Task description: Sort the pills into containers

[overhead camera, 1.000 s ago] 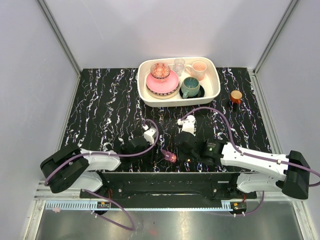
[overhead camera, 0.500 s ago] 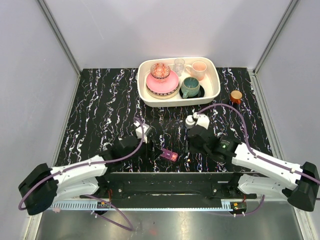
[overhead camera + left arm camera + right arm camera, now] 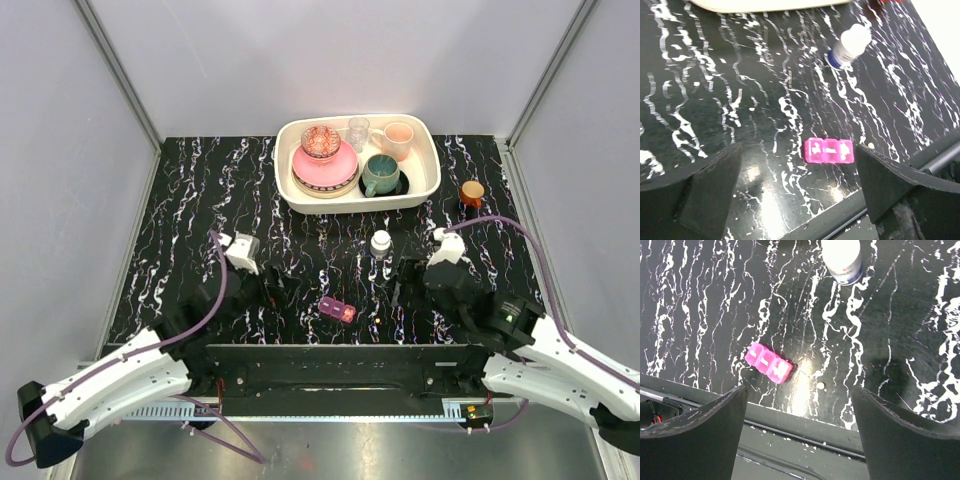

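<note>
The magenta pill box (image 3: 337,310) lies near the table's front edge, its three containers side by side with pale marks on top; it also shows as the pill box (image 3: 830,151) and the pill box (image 3: 768,363). One loose yellowish pill (image 3: 820,385) rests on the table just right of it, seen too as the pill (image 3: 871,145). My left gripper (image 3: 270,292) is left of the box, open and holding nothing (image 3: 799,155). My right gripper (image 3: 405,287) is to the right of the box, open and holding nothing (image 3: 799,390).
A white capped bottle (image 3: 381,243) stands upright behind the box. At the back sits a cream tray (image 3: 430,185) of crockery, with a small orange-lidded jar (image 3: 472,192) to its right. The table's front rail (image 3: 805,432) runs just below the box.
Both grippers have opened and drawn back from the middle, the left one leftward, the right one rightward. The white bottle now stands free of the right gripper.
</note>
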Motion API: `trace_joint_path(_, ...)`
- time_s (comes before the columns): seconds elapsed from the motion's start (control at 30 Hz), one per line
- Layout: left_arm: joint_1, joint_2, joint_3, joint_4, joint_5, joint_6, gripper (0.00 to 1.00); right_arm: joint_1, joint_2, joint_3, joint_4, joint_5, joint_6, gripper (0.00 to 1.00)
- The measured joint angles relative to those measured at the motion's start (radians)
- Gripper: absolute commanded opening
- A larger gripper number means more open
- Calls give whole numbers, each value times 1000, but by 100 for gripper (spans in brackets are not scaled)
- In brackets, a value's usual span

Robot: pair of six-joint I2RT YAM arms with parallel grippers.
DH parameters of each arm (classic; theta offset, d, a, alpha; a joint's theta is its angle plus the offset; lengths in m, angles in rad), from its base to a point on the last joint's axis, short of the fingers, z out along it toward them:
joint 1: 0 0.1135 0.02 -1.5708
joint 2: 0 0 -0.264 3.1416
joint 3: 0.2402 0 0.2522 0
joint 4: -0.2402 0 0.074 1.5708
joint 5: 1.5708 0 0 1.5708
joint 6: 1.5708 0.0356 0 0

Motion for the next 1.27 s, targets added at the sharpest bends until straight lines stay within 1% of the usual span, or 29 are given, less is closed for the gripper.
trace_joint_path(0.13,0,-30,67,-151,-120,-51,99,-2,-42,24,-90,47,35,96)
trace_joint_path(0.23,0,-43,82,-227,-165,-76,99,-2,-85,26,-157,95,88,100)
trace_joint_path(0.3,0,-50,82,-276,-181,-89,99,-2,-134,26,-204,131,138,100)
trace_joint_path(0.5,0,-72,81,-341,-187,-130,99,-3,-315,26,-344,246,314,100)
trace_joint_path(0.67,0,-159,58,-369,-212,-156,99,-3,-407,26,-418,312,406,100)
trace_joint_path(0.8,0,-265,39,-381,-238,-164,99,-3,-422,24,-441,346,440,100)
trace_joint_path(0.93,0,-329,34,-394,-259,-166,99,-3,-417,24,-451,361,451,100)
trace_joint_path(1.27,0,-359,34,-423,-289,-178,99,-3,-348,13,-449,376,444,100)
